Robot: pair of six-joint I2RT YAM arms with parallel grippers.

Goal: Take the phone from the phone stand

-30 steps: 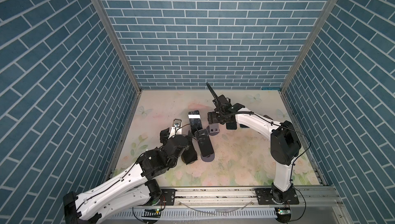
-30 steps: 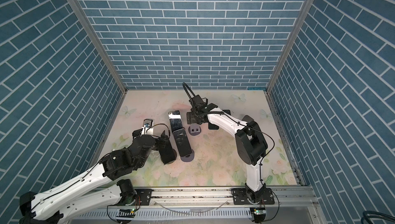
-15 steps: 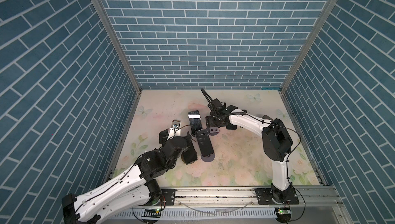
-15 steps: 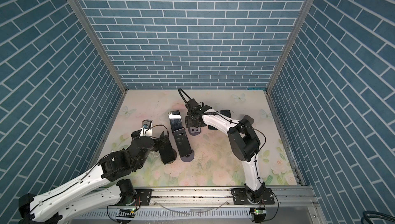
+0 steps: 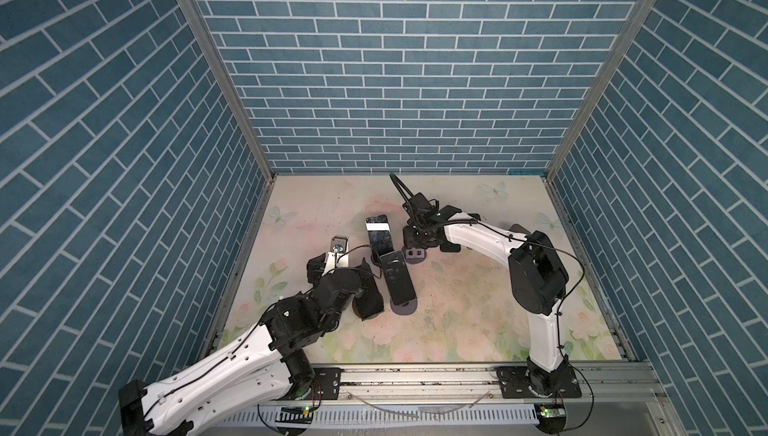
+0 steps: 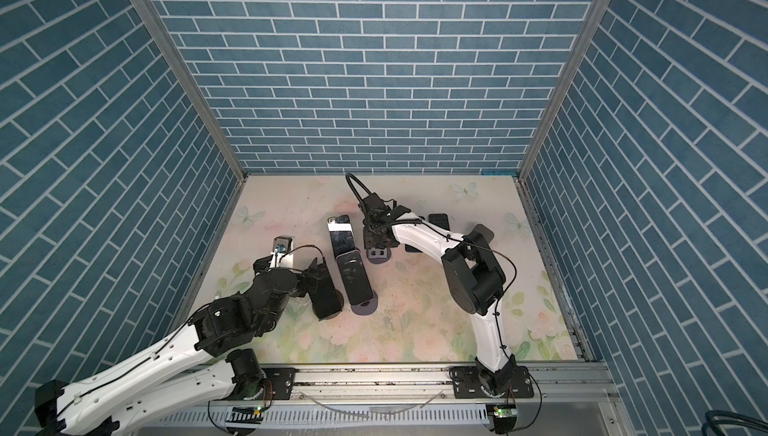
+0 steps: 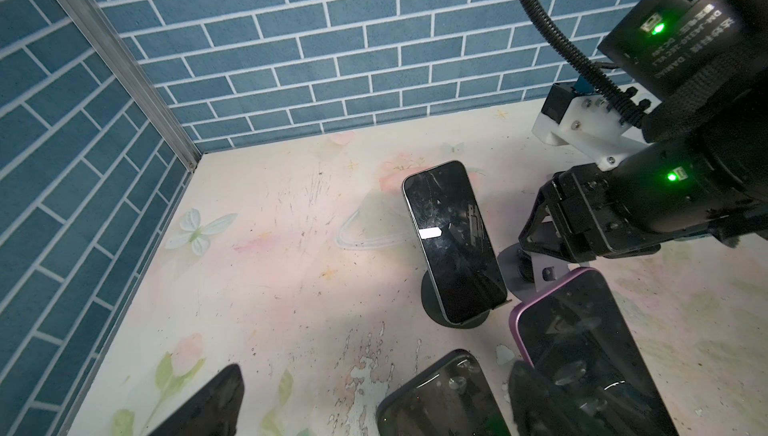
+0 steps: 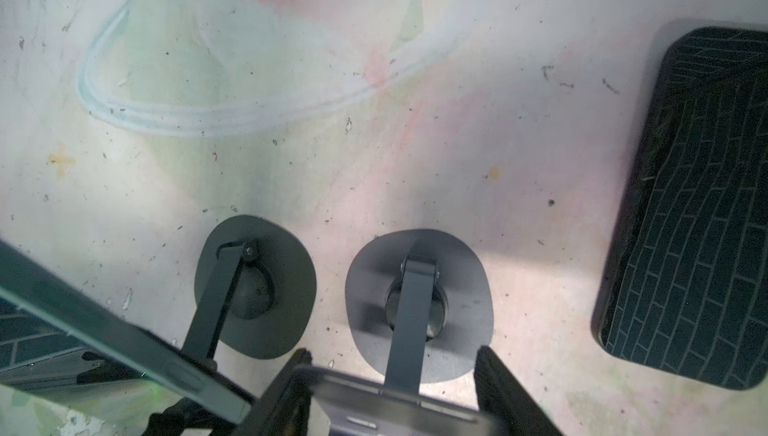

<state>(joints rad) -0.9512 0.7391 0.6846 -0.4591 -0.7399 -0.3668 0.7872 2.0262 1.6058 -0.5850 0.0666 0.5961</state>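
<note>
The right hand (image 8: pixel 392 357) is clamped on a grey stand (image 8: pixel 415 301), and a flat phone (image 8: pixel 685 205) is laid on the tabletop (image 8: pixel 291 143) near it. The left hand (image 7: pixel 374 375) is held apart above the tabletop.

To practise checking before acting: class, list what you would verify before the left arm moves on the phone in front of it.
1. Left gripper open: ok.
2. Phone between its fingers: no.
3. Fingers clear of the purple phone: ok.
4. Right gripper shut: ok.
5. Right gripper holding a phone: cannot tell; it flanks the top of a grey stand.
</note>
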